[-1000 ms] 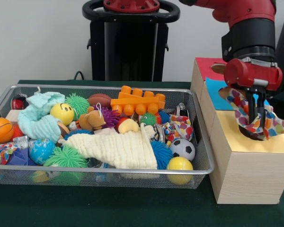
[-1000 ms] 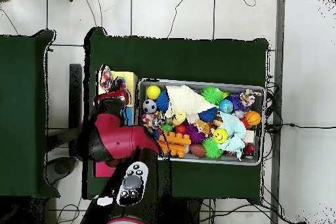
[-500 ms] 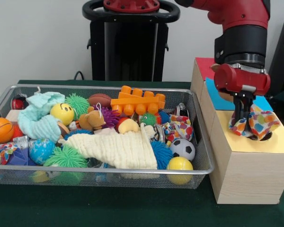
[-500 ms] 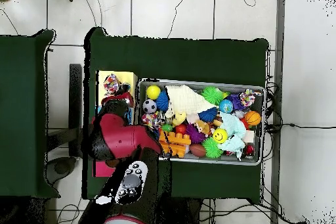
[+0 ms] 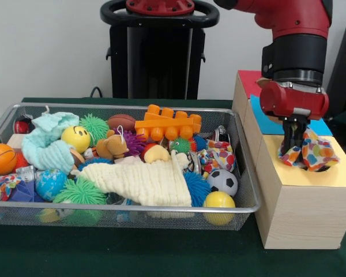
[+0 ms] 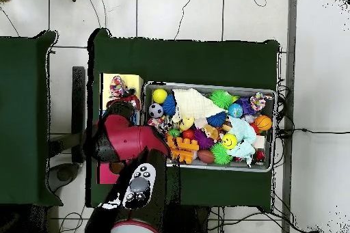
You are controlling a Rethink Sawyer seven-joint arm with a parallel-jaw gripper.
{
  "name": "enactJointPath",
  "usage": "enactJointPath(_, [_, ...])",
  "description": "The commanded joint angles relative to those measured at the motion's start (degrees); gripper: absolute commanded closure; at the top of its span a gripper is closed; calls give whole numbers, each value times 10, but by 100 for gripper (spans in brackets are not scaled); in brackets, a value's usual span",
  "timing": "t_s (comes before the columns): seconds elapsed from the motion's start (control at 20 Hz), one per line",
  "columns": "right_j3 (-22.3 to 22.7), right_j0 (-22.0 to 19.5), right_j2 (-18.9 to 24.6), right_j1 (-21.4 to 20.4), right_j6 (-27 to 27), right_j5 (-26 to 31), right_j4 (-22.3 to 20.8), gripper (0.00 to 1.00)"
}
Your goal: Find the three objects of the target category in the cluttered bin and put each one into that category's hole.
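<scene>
The pincer (image 5: pixel 294 151) points down at a slant over the yellow-topped end of the wooden sorting box (image 5: pixel 300 213), its tips buried in a spotted cloth (image 5: pixel 307 151) that it pinches. The cloth is bunched directly under and around the pincer, resting on the yellow panel (image 5: pixel 328 173), over a hole whose dark edge shows just beside the cloth's outer fold. Behind the pincer, along the same box, lie a blue panel (image 5: pixel 265 118) and then a red panel (image 5: pixel 252 81).

To the side of the pincer, just beside the box, sits the wire mesh bin (image 5: pixel 121 210), crowded with toys. Nearest the pincer in the bin are a second patterned cloth (image 5: pixel 218 154), a small soccer ball (image 5: pixel 221 181) and a yellow ball (image 5: pixel 219 201). Farther off lie a cream knitted cloth (image 5: pixel 144 182), an orange building block (image 5: pixel 167 124), a smiley ball (image 5: pixel 76 138), a pale green cloth (image 5: pixel 49 141) and, well apart at the far end, an orange basketball (image 5: pixel 0 158).

Box and bin both stand on a dark green surface (image 5: pixel 132 254). Behind them a plain pale wall (image 5: pixel 46 46) closes the room. From above, the surface (image 6: pixel 184 56) sits on a floor of light tiles (image 6: pixel 164 11), with thin cables trailing across them, and another green-covered surface (image 6: pixel 24 117) stands well apart from the pincer's arm (image 6: pixel 123 141).
</scene>
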Motion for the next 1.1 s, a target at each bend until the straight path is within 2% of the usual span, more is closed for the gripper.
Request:
enactJointPath(0.05, [13, -53, 91, 18, 45, 89, -38, 100])
enactJointPath(0.25, [18, -68, 116, 16, 46, 77, -51, 100])
enactJointPath(0.35, [27, -87, 143, 8, 47, 68, -65, 100])
enactJointPath(0.55, [37, -119, 190, 0, 43, 73, -88, 100])
enactJointPath(0.75, [42, -135, 217, 0, 45, 79, -101, 100])
enactJointPath(0.95, [41, -139, 226, 4, 43, 101, -104, 100])
enactJointPath(1.1, [33, -133, 218, 10, 25, 161, -97, 100])
